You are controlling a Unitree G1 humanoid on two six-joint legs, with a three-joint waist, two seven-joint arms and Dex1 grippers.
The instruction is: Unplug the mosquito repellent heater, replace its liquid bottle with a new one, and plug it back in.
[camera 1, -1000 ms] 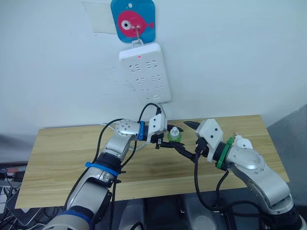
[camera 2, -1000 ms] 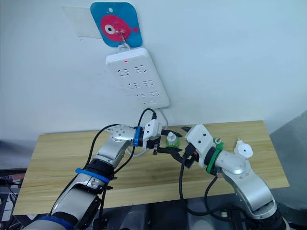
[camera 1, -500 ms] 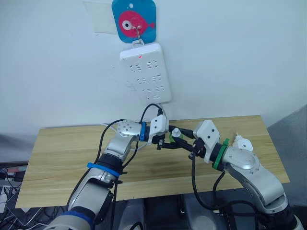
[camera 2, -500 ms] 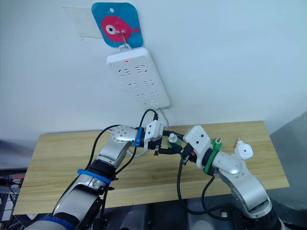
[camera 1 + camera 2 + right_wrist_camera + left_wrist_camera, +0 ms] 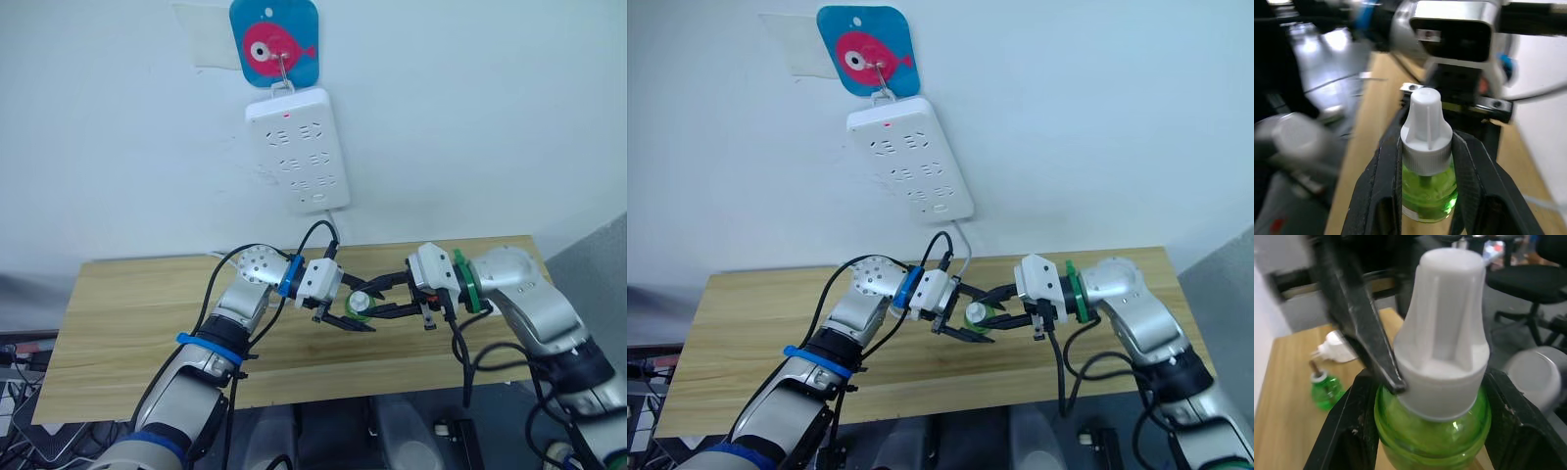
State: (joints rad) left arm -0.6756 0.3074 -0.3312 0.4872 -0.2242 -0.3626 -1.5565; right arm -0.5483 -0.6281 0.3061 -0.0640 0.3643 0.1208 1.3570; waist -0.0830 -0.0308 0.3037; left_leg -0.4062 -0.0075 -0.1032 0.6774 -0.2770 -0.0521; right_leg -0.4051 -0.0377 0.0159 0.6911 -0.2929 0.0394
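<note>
A new liquid bottle (image 5: 361, 305), green with a white cap (image 5: 1426, 128), hangs above the table between both grippers. My left gripper (image 5: 353, 316) is shut on its green body, one black finger (image 5: 1342, 435) on each side. From the opposite side my right gripper (image 5: 378, 298) is shut on the white cap, its fingers (image 5: 1380, 181) pressed against the cap's skirt. In the left wrist view the white mosquito repellent heater (image 5: 1334, 345) lies on the table beyond the grippers, and a second green bottle (image 5: 1322, 391) without a cap stands beside it.
A long white power strip (image 5: 297, 149) hangs on the wall under a blue fish hook (image 5: 274, 44), its cable running down to the wooden table (image 5: 127, 313). Office chairs (image 5: 1542, 279) stand on the floor past the table's right end.
My right gripper has come in from the right and shut on the bottle's cap. My left gripper has risen slightly with the bottle and still holds it.
</note>
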